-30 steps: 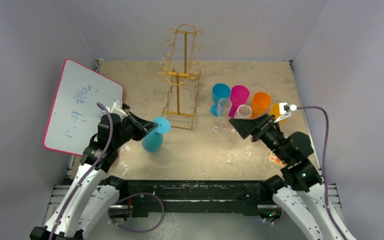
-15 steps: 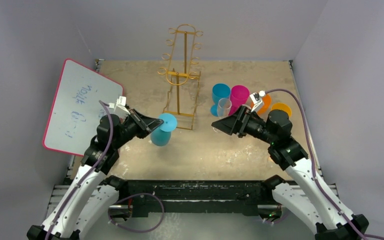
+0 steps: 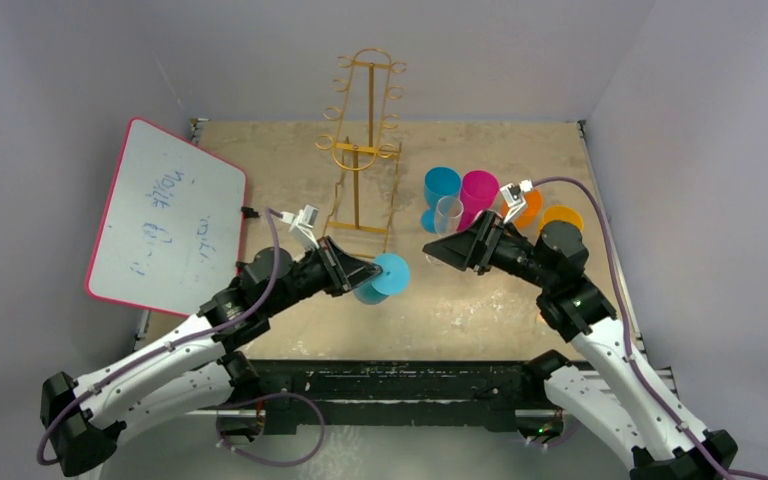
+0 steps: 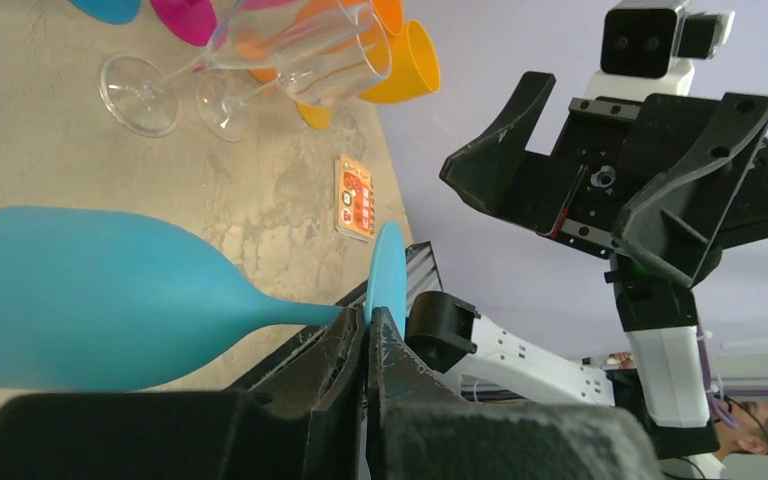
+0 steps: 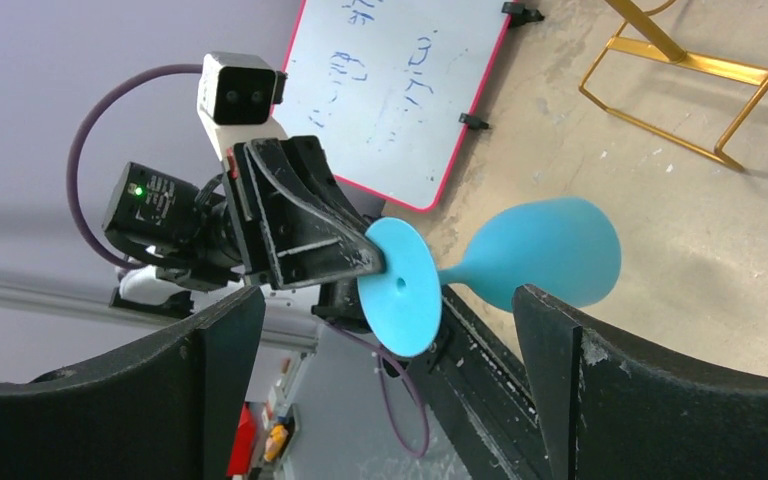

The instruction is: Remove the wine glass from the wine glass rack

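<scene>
My left gripper [image 3: 360,271] is shut on the stem of a light blue wine glass [image 3: 378,279] and holds it upside down above the table's middle, foot up. The glass also shows in the left wrist view [image 4: 90,297] and in the right wrist view [image 5: 545,252]. My right gripper [image 3: 442,247] is open and empty, facing the glass's foot [image 5: 401,287] with a gap between. The gold wire wine glass rack [image 3: 360,150] stands at the back centre with no glass on its hooks.
Several glasses stand at the right: blue [image 3: 441,187], pink [image 3: 479,190], orange [image 3: 526,207], yellow [image 3: 561,216] and two clear ones [image 3: 448,213]. A pink-framed whiteboard [image 3: 165,215] leans at the left. A small orange card [image 4: 355,197] lies on the table.
My left arm has carried the blue glass to the right, from near the whiteboard to the table's middle. My right arm swung left toward it, then held still.
</scene>
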